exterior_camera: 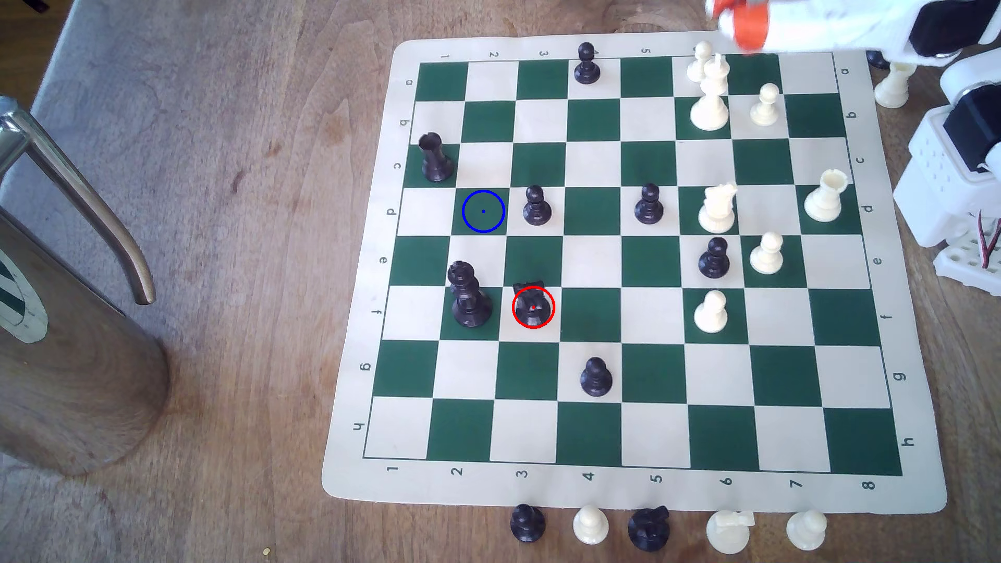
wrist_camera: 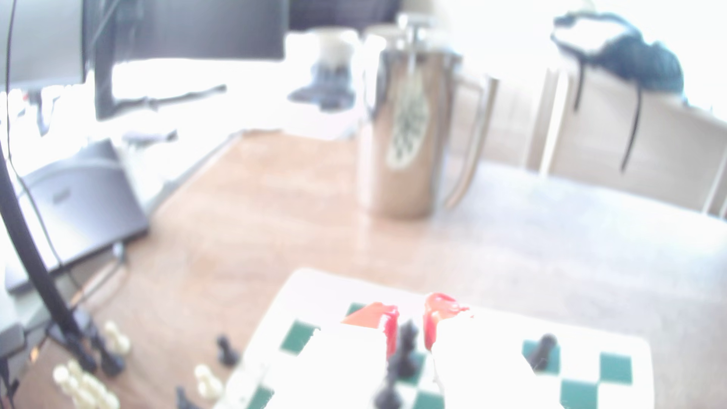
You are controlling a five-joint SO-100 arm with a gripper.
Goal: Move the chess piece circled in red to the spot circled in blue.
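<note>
The chess piece circled in red, a small black knight [exterior_camera: 533, 304], stands on a cream square in row f at the board's left-middle in the exterior view. The spot circled in blue [exterior_camera: 483, 211] is a bare dark green square two rows farther back and one column to the exterior view's left. My gripper [exterior_camera: 742, 24] hovers blurred over the board's far right corner, well away from both. In the wrist view its red fingertips [wrist_camera: 391, 326] stand slightly apart around the gripper's gap [wrist_camera: 411, 326], holding nothing.
A tall black piece [exterior_camera: 468, 295] stands just left of the knight. A black pawn [exterior_camera: 536, 205] sits right of the blue spot, a black rook [exterior_camera: 435, 157] behind it. White pieces [exterior_camera: 709, 97] cluster under my gripper. A metal jug [exterior_camera: 65, 325] stands off the board at left.
</note>
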